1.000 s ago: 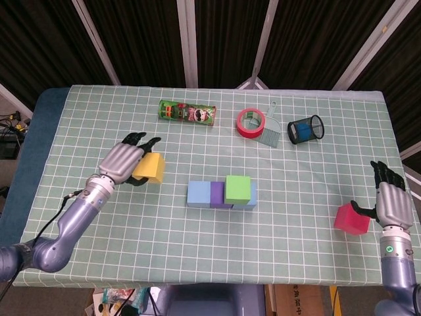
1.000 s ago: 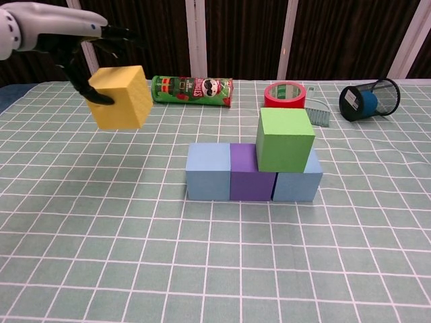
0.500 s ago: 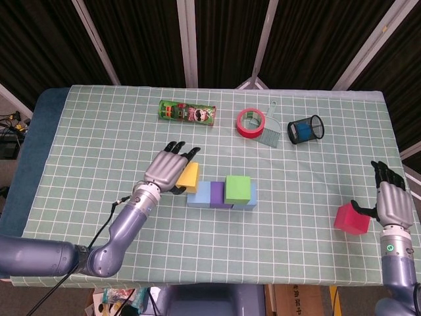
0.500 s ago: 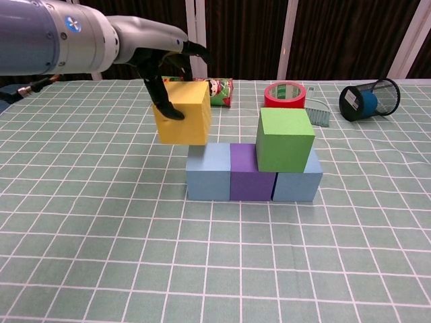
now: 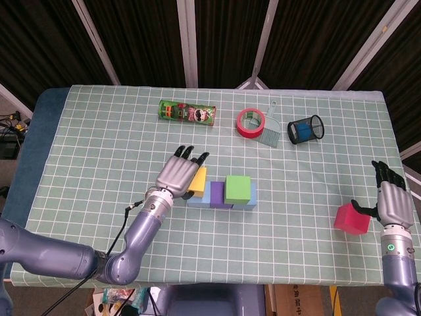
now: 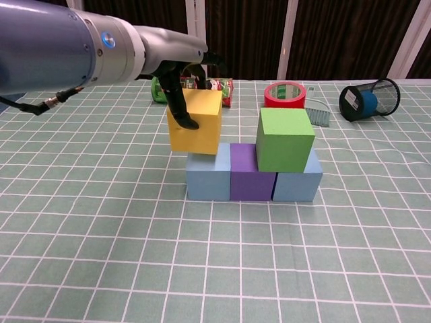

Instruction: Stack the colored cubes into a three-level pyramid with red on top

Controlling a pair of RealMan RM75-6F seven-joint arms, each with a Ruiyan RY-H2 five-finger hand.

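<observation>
Holding yellow cube (image 6: pixel 196 122) squarely, left hand (image 5: pixel 179 172)

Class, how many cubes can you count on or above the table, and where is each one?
6. A light blue cube, a purple cube and another light blue cube form a row; a green cube sits on top; the left hand holds a yellow cube; a red cube lies beside the right hand.
</observation>
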